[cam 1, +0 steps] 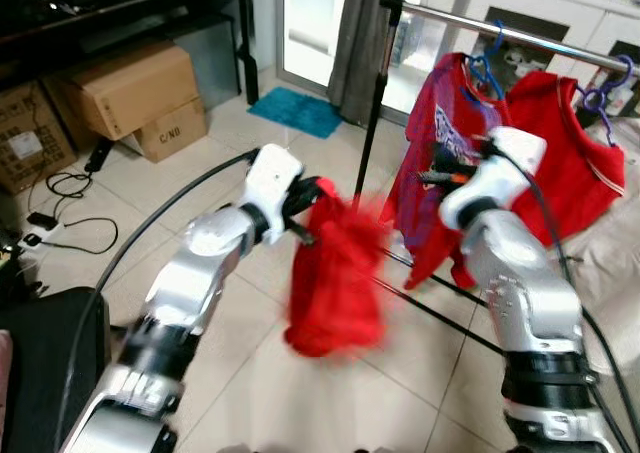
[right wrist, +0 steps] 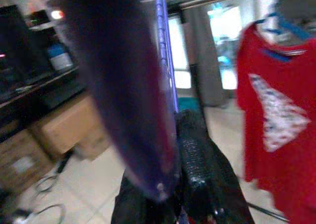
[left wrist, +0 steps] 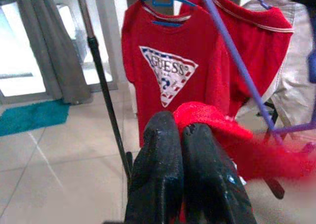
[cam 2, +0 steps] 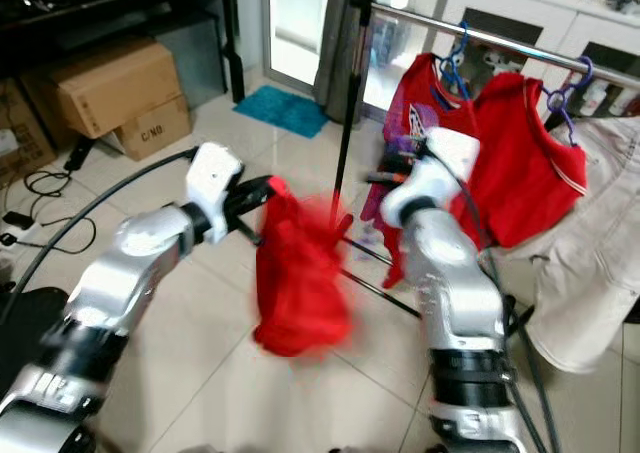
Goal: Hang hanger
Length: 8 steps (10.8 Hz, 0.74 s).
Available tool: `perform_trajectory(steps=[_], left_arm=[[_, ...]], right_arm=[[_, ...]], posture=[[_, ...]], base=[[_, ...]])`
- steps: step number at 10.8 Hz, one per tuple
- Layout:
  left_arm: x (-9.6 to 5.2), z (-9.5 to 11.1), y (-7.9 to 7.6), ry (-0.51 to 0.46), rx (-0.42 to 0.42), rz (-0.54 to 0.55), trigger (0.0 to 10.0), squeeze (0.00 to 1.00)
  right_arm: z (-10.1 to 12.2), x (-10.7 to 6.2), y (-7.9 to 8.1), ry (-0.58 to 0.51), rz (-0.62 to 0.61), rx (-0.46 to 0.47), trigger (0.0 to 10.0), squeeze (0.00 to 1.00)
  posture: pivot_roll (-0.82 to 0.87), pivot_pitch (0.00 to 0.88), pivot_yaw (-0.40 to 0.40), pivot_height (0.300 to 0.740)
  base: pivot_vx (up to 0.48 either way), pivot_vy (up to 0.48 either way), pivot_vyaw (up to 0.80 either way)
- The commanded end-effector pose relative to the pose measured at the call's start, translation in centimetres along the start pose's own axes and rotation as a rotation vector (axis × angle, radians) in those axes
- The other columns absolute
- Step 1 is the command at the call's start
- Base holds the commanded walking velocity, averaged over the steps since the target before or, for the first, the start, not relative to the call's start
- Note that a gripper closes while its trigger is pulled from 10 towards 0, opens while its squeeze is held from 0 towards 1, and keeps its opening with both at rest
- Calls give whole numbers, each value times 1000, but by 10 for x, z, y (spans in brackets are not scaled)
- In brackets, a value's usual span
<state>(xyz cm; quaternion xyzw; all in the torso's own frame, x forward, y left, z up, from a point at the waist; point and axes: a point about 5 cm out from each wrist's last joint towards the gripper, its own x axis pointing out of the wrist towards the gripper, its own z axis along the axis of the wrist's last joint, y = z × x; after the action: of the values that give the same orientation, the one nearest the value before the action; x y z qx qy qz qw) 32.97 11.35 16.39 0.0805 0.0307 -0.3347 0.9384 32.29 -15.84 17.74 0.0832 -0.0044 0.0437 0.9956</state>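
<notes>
My left gripper [cam 1: 310, 198] is shut on a bunched red garment [cam 1: 335, 273], which hangs blurred below it in front of the clothes rack. The black left fingers [left wrist: 158, 174] press together on the red cloth. My right gripper [right wrist: 180, 184] is shut on a purple hanger [right wrist: 133, 110], held up near the rack's upright pole [cam 1: 375, 113]. The hanger's purple bar [left wrist: 237, 61] crosses close to the garment. On the metal rail [cam 1: 520, 38] hang a printed red T-shirt [left wrist: 168, 70] on a blue hanger and a plain red shirt [cam 1: 560, 153] on a purple one.
Cardboard boxes [cam 1: 135, 88] sit under a dark table at the far left. Cables [cam 1: 60, 208] trail over the tiled floor. A teal mat [cam 1: 297, 110] lies by the grey curtain [cam 1: 355, 33]. The rack's base bar [cam 1: 440, 318] runs along the floor. Beige cloth [cam 2: 590, 263] hangs at the right.
</notes>
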Motion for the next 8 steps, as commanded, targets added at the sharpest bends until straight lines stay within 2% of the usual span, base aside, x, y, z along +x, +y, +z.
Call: perform_trajectory(steps=[1, 2, 3, 4, 5, 6, 7, 8], left_arm=[[-8, 11, 9, -72, -43, 69, 0, 0], [-18, 8, 28, -65, -70, 236, 0, 0], [-40, -7, 44, 18, -54, 353, 0, 0], [-57, -22, 48, 73, -36, 386, 2588, 0], [-72, -40, 48, 126, -40, 461, 10000, 0], [-82, -48, 39, 140, -54, 497, 10000, 0], [-88, -53, 30, 149, -87, 506, 10000, 0], [-91, -55, 26, 139, -118, 506, 10000, 0]], right_arm=[[-12, -3, -11, 39, -41, -1, 0, 0], [-26, -8, -23, 92, -90, -37, 0, 0], [-49, -19, -28, 236, -75, -103, 10000, 0], [-59, -33, -23, 253, -11, -85, 10000, 0], [-74, -51, -26, 306, -61, -72, 10000, 0], [-84, -68, -31, 326, -119, -96, 10000, 0], [-87, -79, -33, 330, -142, -66, 10000, 0], [-87, -81, -33, 322, -150, -66, 10000, 0]], posture=[[-77, 0, -50, 740], [-63, 0, -47, 740], [-56, 0, -33, 740], [-59, 0, -29, 740], [-59, 0, -26, 740], [-44, 0, -48, 740], [-38, 0, -57, 740], [-40, 0, -59, 740]], base=[[0, 0, 0], [0, 0, 0], [0, 0, 0], [0, 0, 0], [0, 0, -800], [0, 0, -800], [0, 0, -800], [0, 0, -800]])
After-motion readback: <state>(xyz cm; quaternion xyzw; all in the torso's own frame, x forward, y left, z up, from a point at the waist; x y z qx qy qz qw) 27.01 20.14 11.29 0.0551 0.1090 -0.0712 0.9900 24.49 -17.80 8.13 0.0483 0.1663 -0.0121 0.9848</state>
